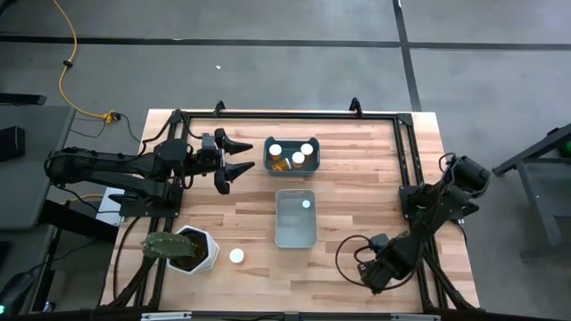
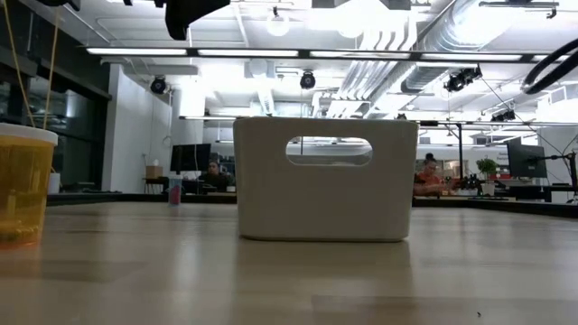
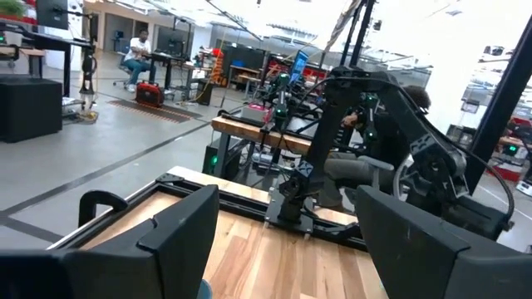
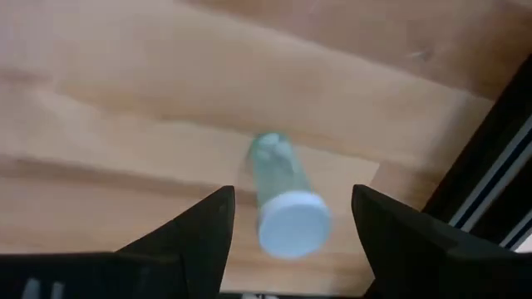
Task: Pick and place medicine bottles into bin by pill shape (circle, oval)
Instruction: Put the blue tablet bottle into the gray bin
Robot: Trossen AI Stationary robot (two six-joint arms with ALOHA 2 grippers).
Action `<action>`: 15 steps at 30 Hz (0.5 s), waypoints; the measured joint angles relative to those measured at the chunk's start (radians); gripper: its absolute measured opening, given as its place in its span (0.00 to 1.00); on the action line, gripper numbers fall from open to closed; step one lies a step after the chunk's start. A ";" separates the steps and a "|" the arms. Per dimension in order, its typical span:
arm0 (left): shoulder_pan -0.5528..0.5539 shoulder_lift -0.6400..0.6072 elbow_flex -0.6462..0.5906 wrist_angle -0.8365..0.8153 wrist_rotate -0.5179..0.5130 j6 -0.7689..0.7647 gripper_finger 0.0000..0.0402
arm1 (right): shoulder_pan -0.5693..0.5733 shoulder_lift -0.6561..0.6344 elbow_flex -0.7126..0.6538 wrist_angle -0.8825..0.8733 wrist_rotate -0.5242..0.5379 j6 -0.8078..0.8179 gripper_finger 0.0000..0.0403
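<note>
- Lower right of the overhead frame: the right gripper (image 4: 287,241) hangs low over the worktop (image 1: 357,169), jaws spread wide and holding nothing, a small pale-green bottle (image 4: 281,195) standing upright between the fingers in the wrist view.
- That bottle looks light, stiff plastic, smooth and round, so it will likely tip over and roll if nudged; the safest hold is across the body just below the white cap, jaws square to its length.
- Upper centre: three white-capped amber bottles (image 1: 292,156) stand in the far bin (image 1: 268,162); one pale cap (image 1: 306,204) sits in the near grey bin (image 1: 294,234).
- Lower left: a lone bottle (image 1: 236,256) stands just beside the white plant pot (image 1: 198,251).
- Upper left: the left gripper (image 1: 234,159) waits beside the far bin, jaws wide and empty.
</note>
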 joint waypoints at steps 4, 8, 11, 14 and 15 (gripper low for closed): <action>0.000 0.000 0.000 0.001 0.000 0.000 0.67 | -0.002 0.002 0.000 -0.009 0.015 0.030 0.59; 0.000 0.000 0.000 0.001 -0.001 0.015 0.67 | -0.002 0.002 0.000 0.000 -0.012 0.022 0.58; 0.000 0.000 0.000 0.001 -0.001 0.034 0.67 | -0.002 0.002 0.000 0.003 -0.030 0.015 0.57; 0.000 0.000 0.000 0.001 -0.001 0.034 0.67 | -0.002 0.002 0.000 0.003 -0.029 0.015 0.51; 0.000 0.000 0.000 0.001 -0.001 0.034 0.67 | -0.002 0.002 0.000 0.002 -0.029 0.015 0.49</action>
